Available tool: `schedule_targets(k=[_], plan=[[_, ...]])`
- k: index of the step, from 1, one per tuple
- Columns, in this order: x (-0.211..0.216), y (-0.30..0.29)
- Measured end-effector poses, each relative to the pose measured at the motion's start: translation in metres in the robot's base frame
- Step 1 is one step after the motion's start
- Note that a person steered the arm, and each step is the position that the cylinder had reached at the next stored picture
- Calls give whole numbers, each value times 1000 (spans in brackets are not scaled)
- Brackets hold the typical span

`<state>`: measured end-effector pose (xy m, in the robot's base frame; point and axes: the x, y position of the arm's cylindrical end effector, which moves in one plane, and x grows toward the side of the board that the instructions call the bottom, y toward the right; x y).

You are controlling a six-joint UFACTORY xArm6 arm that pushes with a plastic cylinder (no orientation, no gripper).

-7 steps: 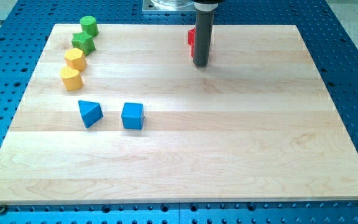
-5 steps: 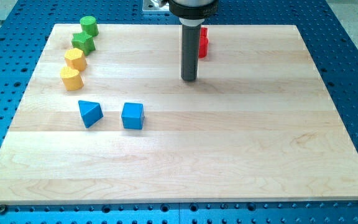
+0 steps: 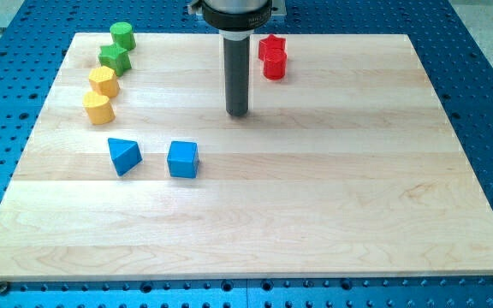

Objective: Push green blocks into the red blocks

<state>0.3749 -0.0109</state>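
A green cylinder (image 3: 122,36) and a green star-like block (image 3: 115,58) sit at the board's top left, touching. A red star block (image 3: 271,45) and a red cylinder (image 3: 274,65) sit together at the top centre-right. My tip (image 3: 237,113) rests on the board below and left of the red blocks, far right of the green blocks, touching no block.
Two yellow blocks (image 3: 103,81) (image 3: 98,108) lie just below the green ones. A blue triangular block (image 3: 124,156) and a blue cube (image 3: 182,159) sit at the left-centre. The wooden board (image 3: 315,214) lies on a blue perforated table.
My tip has slid left and slightly down, away from the red blocks, which now show fully. No block has moved.
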Motion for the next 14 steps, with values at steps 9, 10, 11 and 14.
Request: schedule_targets(k=[9,10,11,14], plan=[[20,-44],[2,-84],[37,-120],[7,-282]])
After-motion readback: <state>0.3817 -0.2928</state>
